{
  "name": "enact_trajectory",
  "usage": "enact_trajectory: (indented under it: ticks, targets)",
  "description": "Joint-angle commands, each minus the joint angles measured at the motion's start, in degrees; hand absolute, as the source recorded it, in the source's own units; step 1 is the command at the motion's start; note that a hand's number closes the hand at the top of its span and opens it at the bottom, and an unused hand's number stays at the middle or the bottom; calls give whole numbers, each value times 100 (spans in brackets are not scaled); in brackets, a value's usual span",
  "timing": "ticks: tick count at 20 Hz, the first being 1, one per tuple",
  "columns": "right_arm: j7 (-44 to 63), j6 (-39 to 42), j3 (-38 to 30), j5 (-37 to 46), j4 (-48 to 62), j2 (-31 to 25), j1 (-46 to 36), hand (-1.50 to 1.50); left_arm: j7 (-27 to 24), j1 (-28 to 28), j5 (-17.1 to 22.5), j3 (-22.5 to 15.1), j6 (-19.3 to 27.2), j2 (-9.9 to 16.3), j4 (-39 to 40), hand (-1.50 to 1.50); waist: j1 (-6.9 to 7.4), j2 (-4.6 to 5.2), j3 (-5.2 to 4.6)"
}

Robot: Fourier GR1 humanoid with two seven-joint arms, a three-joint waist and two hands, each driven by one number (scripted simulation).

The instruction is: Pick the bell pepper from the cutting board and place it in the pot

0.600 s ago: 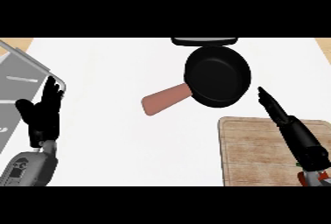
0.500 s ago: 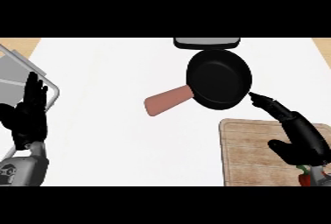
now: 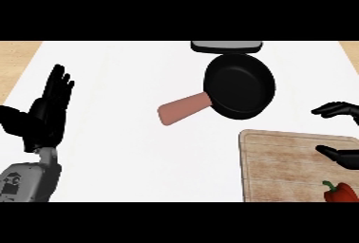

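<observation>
1. At the lower right corner of the head view, the bell pepper (image 3: 339,191) lay on the cutting board (image 3: 280,163), red with a green stem, partly cut off by the lower edge of the view.
2. The cutting board was a pale wooden slab on the white counter (image 3: 126,156), running out of view at the right.
3. The right hand (image 3: 341,154) showed only in part at the right edge. One finger or thumb lay over the board just above the pepper; other curved fingers were higher up, beyond the board's far edge. Nothing was seen between them, and they were apart from the pepper. Most of the palm was out of view, but what showed read as spread apart and holding nothing.
4. The pot (image 3: 239,86) was a black, shallow round vessel with a reddish-brown handle (image 3: 184,108) pointing toward the lower left. It sat on the counter beyond the board, near its far left corner and not touching it. Its inside looked dark and bare.
5. A grey-and-black object (image 3: 226,46) was partly visible at the top edge, just behind the pot.
6. The left hand (image 3: 43,116) was held at the left side, fingers straight and pointing up, thumb out to the side, holding nothing, well apart from pot and board. Its grey forearm (image 3: 28,180) came in from the lower left.
</observation>
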Motion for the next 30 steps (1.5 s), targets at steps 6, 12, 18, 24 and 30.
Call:
enact_trajectory:
  ticks: [6, 12, 18, 24, 30]
  targets:
    - [-3016, 1813, -564, 51, 1640, -995, -207, -150, 201, 45, 229, 68, -254, 79, -172, 0, -16, -7, -29]
    - [-2678, 1736, 292, 994, 925, -1918, -198, -150, 323, 13, 265, 169, -356, 254, -314, 0, -21, -34, -48]
    - [-2782, 1027, 1015, 2254, 228, -2771, -40, -150, 350, 176, 203, 62, -307, 131, -409, 0, -64, -49, -51]
    - [-2360, 149, 1696, 3325, -325, -2698, 278, -150, 444, -42, 191, 205, -299, 175, -371, 0, -135, -46, -54]
    - [-2210, 246, 1588, 3350, -584, -2606, 623, -150, 496, 177, 115, 198, -236, -38, -485, 0, -182, -58, -57]
